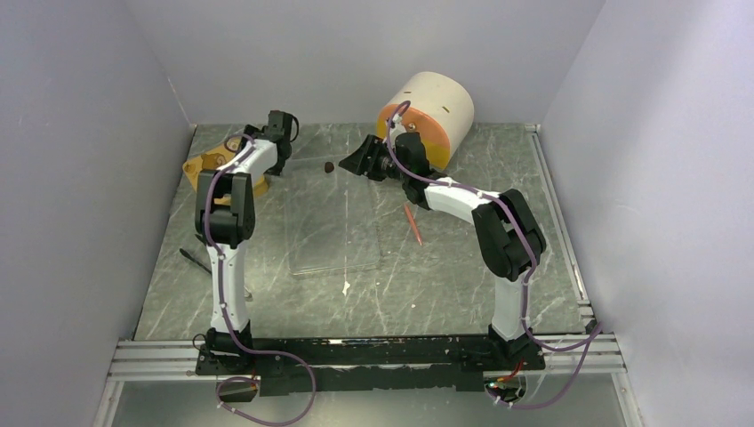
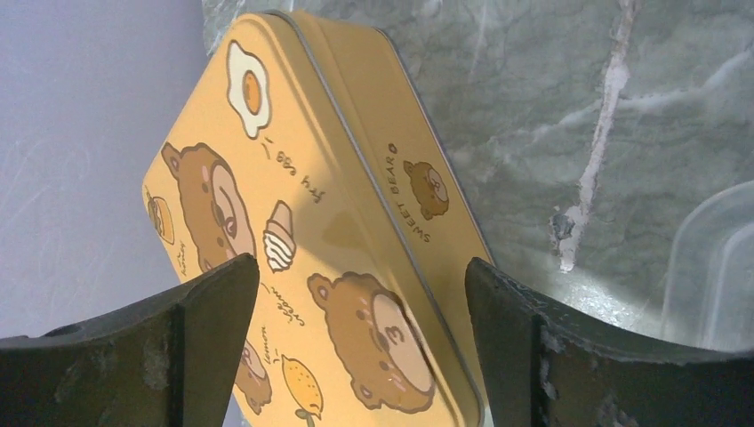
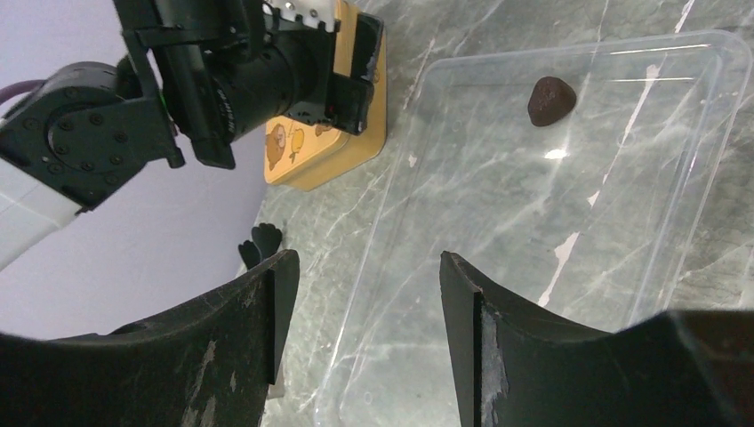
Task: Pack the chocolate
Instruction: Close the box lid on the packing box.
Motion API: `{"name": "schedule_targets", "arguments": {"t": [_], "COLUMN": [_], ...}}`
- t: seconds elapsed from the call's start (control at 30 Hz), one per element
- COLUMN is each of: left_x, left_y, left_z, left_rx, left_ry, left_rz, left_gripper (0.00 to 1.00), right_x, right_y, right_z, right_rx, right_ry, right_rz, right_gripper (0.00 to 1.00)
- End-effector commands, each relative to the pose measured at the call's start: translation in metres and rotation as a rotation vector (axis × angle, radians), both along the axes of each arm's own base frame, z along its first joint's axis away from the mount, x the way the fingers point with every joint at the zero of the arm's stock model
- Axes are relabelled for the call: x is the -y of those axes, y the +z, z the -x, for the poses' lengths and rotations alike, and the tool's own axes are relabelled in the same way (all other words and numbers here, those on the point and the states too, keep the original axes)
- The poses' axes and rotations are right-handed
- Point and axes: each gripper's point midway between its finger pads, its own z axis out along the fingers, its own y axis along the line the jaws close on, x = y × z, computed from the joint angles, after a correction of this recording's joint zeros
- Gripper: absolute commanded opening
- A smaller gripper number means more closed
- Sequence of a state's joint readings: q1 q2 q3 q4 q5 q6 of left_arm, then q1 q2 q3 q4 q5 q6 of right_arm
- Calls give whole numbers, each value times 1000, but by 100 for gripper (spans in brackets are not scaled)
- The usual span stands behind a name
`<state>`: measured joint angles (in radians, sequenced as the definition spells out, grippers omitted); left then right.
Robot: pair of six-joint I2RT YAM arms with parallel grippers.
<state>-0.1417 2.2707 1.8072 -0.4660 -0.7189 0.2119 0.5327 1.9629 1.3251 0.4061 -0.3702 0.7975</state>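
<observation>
one dark brown chocolate piece [image 3: 551, 100] in view, lying loose inside the clear tray [image 3: 498, 294] near its far edge, touching nothing else; no other pieces visible in any view. left gripper [image 2: 362, 276] hangs over the yellow bear-print tin [image 2: 293, 205] at the far left of the tabletop [image 1: 445, 285], jaws wide, one on either side of the tin, no contact that i can make out, nothing held. tin looks closed, lid on. right gripper [image 3: 366, 267] hangs well above the table at the tray's far edge, jaws partly spread, empty, the piece ahead of it and apart. orange-red stick [image 1: 413, 224] lies just beside the tray on the right; cream and orange drum [image 1: 427, 111] lies on its side at the back. judgement: packing barely begun. if the tin is the destination, nothing shows as packed; lid to come off, piece to be picked up and placed. whereabouts of any further pieces: cannot tell.
</observation>
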Motion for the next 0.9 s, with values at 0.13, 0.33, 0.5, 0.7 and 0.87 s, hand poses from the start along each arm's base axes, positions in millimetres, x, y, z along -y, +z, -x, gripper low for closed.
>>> {"name": "schedule_targets", "arguments": {"t": [0.13,0.33,0.5,0.7,0.87], "left_x": [-21,-54,-62,-73,-81], "left_y": [81,92,86,80,69], "left_z": [-10,0,0,14,42], "left_rx": [227,333,336,307,296], "left_ry": [18,57,30,98,161], "left_rz": [212,359,410,410,486], "left_gripper": [89,86,85,85,93], "right_x": [-4,-6,-2,2,1], "right_y": [43,42,41,39,38], "right_z": [-5,-5,-5,-8,-8], "right_rx": [98,86,81,67,63], "right_ry": [15,36,38,43,44], "right_rz": [-73,-92,-98,-114,-114], "right_gripper": [64,64,64,64,64]}}
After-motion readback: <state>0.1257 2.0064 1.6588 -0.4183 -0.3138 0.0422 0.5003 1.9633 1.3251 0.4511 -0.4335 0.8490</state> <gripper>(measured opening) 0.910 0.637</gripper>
